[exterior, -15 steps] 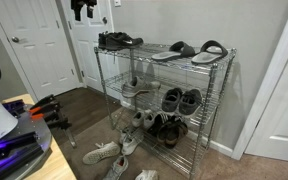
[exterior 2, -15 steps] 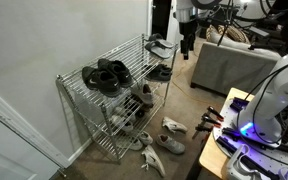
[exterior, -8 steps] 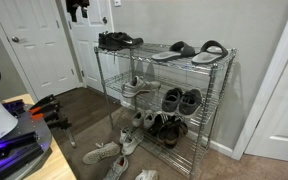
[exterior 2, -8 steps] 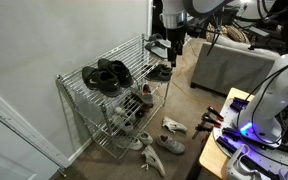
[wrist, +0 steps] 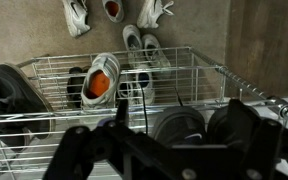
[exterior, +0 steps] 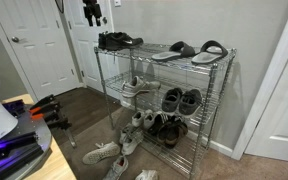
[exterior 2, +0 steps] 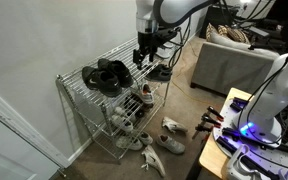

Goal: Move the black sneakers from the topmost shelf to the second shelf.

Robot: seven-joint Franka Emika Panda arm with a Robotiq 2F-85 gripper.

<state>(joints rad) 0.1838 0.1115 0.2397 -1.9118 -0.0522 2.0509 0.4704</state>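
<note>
The black sneakers [exterior: 117, 41] sit as a pair at one end of the wire rack's top shelf [exterior: 169, 57]. In the wrist view they show as two dark rounded shapes [wrist: 180, 126] just beyond my fingers. My gripper [exterior: 92, 14] hangs above that end of the rack, fingers pointing down; it also shows in an exterior view [exterior 2: 144, 52]. In the wrist view my gripper [wrist: 169, 152] looks open and empty. The second shelf [exterior: 154, 105] holds white sneakers [exterior: 134, 90] and dark shoes [exterior: 181, 100].
Black sandals [exterior: 194, 50] lie at the other end of the top shelf, also seen in an exterior view [exterior 2: 106, 77]. Loose white shoes [exterior: 112, 152] lie on the floor by the rack. A white door [exterior: 34, 45] and a sofa [exterior 2: 234, 65] stand nearby.
My gripper has moved in from the room side toward the rack and now hangs over the sneaker end of the top shelf. The shoes have not moved.
</note>
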